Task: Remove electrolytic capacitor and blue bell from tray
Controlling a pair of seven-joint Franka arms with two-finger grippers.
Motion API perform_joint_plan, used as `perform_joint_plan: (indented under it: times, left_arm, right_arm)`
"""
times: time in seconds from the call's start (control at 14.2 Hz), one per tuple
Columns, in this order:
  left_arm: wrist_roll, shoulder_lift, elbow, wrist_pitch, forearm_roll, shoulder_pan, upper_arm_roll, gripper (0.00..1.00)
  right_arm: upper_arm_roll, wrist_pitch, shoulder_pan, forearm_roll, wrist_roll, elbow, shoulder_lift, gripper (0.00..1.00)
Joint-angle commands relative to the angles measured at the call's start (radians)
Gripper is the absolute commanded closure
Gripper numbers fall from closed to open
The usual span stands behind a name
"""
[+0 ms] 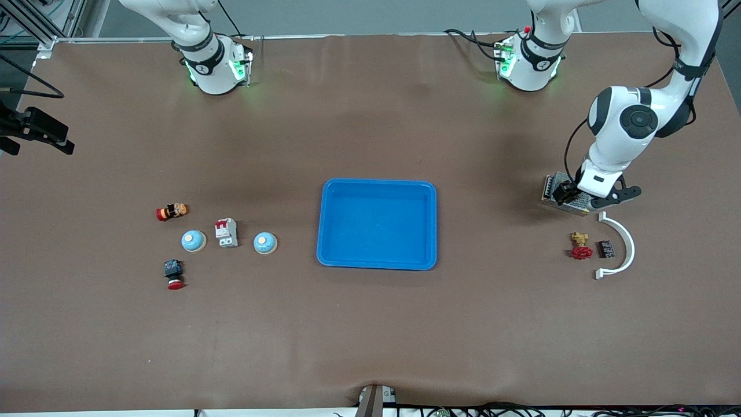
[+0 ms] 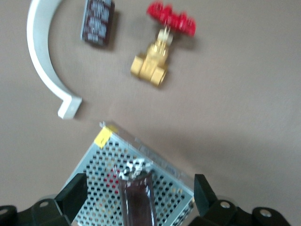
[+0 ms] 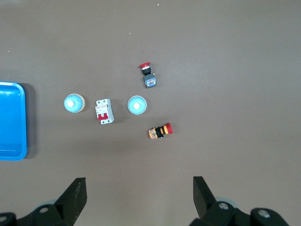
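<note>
A dark brown capacitor [image 2: 137, 200] with a silver end lies on a perforated metal box [image 1: 557, 186] toward the left arm's end of the table. My left gripper [image 1: 564, 194] is low over that box and open. Its fingers [image 2: 73, 195] stand wide on either side of the capacitor without touching it. Two pale blue bells [image 1: 193, 240] [image 1: 265, 242] sit toward the right arm's end and also show in the right wrist view [image 3: 137, 105] [image 3: 74, 103]. My right gripper [image 3: 138, 193] is open and empty, high above the table, and at the left edge of the front view.
A blue tray [image 1: 321, 223] lies mid-table. Nearer the camera than the box are a brass valve with a red handle [image 1: 579, 246], a dark block [image 1: 606, 249] and a white curved bracket [image 1: 628, 246]. A circuit breaker [image 1: 226, 233] and two red-capped push buttons [image 1: 172, 212] [image 1: 174, 274] lie by the bells.
</note>
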Motion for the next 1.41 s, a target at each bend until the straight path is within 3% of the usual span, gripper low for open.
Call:
perform_joint_plan:
  times: [0.0,0.35,1.34]
  left_arm:
    - [-0.008,0.0,0.076,-0.069,0.027,-0.003,-0.007,0.0]
    - [-0.015,0.008,0.102,-0.11,0.025,-0.001,-0.027,0.0]
    - [-0.022,0.018,0.032,-0.094,0.066,0.02,-0.027,0.0]
  right_arm:
    - [0.006,-0.009,-0.005,0.0,0.001,0.019,0.003,0.0]
    - [0.006,-0.009,-0.005,0.0,0.001,0.017,0.003,0.0]
    - [0.006,-0.007,0.001,0.002,0.001,0.017,0.003,0.0]
